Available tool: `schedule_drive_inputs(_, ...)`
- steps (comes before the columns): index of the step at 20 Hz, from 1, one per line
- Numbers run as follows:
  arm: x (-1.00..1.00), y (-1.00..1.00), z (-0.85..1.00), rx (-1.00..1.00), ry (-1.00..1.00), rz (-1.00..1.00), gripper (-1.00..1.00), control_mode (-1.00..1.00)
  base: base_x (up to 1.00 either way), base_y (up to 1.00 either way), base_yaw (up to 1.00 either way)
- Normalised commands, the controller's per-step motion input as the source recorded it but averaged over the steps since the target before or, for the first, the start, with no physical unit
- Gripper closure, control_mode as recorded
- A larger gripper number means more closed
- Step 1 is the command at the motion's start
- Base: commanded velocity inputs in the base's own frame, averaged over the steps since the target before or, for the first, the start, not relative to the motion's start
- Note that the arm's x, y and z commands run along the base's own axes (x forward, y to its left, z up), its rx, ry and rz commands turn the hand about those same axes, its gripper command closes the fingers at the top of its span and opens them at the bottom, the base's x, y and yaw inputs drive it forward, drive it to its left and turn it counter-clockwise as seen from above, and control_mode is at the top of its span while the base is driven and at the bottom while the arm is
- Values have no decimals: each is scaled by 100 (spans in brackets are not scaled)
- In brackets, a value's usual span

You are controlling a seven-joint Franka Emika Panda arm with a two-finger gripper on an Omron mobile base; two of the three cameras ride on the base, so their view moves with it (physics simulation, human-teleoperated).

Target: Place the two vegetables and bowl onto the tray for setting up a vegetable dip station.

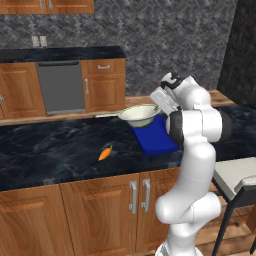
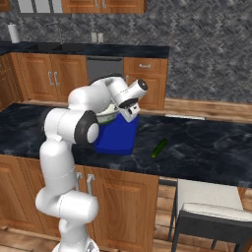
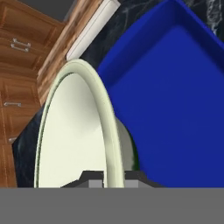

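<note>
So the bowl is round, wide and smooth, a pale cream-white with a slightly greenish inside and a thick rolled rim. It's seen raised over the far end of the tray, tipped a little rather than sitting flat. In the hand view the rim is pinched between the two dark fingertips, one inside the bowl and one outside, so the gripper is clamped shut on the bowl's edge.

The tray itself is a shallow rectangle in bright glossy blue with low raised walls, laid on the dark marbled stone counter. Its floor looks plain and flat in the hand view.

The carrot is a small tapered orange cone with a tiny green tip, lying on the counter well apart from the tray, off its left side in the left base view. The dark green vegetable is a slim, elongated, smooth stick, lying at a slant on the counter near the tray, off its right side in the right base view.

Beyond the tray, warm wood-grain cabinets with metal handles are lined up, with a flat grey dishwasher panel set in among them, and a rough grey herringbone-tiled wall behind. A stool with a pale padded seat is parked near the counter's front.
</note>
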Motion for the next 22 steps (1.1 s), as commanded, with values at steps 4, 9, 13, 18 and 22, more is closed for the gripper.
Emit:
schedule_drive_inputs(4, 0, -28, 0, 0, 0, 3, 100, -100, 0, 0, 0)
schedule_drive_inputs(9, 0, -16, -2, 0, 0, 4, 100, -100, 0, 0, 0)
schedule_drive_inputs(13, 4, -5, -6, 0, -2, 1, 100, -100, 0, 0, 0)
schedule_drive_inputs(18, 3, -9, -4, 0, -1, 1, 100, -100, 0, 0, 0)
schedule_drive_inputs(22, 0, -8, -6, 1, -1, 2, 100, -100, 0, 0, 0)
